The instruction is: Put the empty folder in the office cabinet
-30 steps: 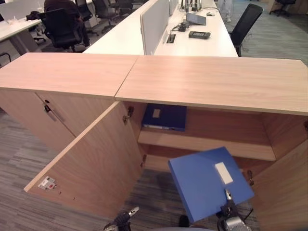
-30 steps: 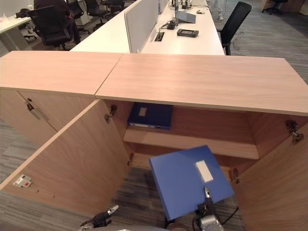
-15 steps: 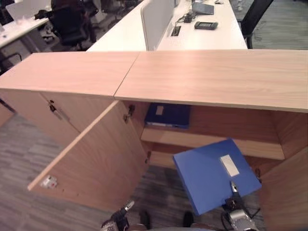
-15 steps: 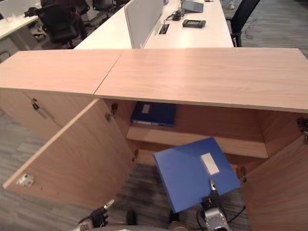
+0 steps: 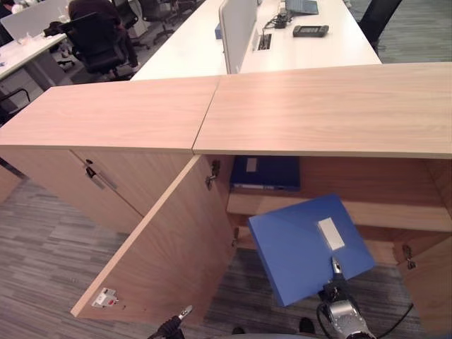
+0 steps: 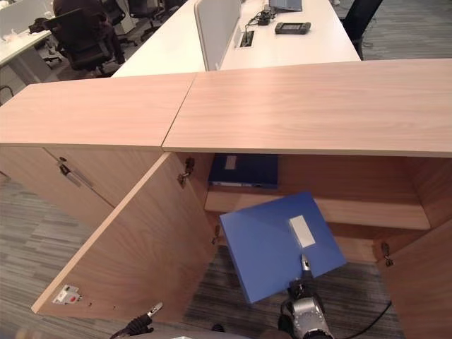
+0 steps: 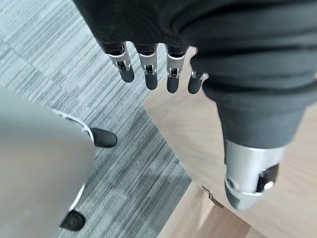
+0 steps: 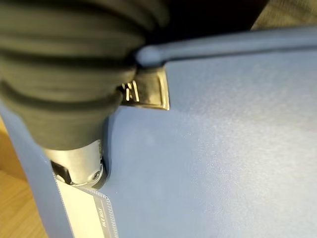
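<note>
A light-blue folder (image 5: pixel 307 244) with a white label hangs tilted in front of the open wooden cabinet (image 5: pixel 318 106), its far corner level with the front edge of the shelf (image 5: pixel 395 212). My right hand (image 5: pixel 342 311) holds its near edge, thumb (image 8: pixel 74 158) on the folder's top face (image 8: pixel 223 148) and fingers hidden beneath. A darker blue folder (image 5: pixel 265 171) lies on the shelf at its left end. My left hand (image 7: pixel 148 64) hangs low beside the open left door (image 5: pixel 169 247), fingers straight and holding nothing.
The cabinet's right door (image 5: pixel 434 282) also stands open. A closed cabinet (image 5: pixel 106 183) with a handle adjoins on the left. Behind are white desks (image 5: pixel 205 42) with a divider, office chairs, and a person (image 5: pixel 92 10) seated at far left.
The whole picture has shifted, so the camera has moved. The light-blue folder stays in my right hand and now reaches slightly closer to the shelf edge.
</note>
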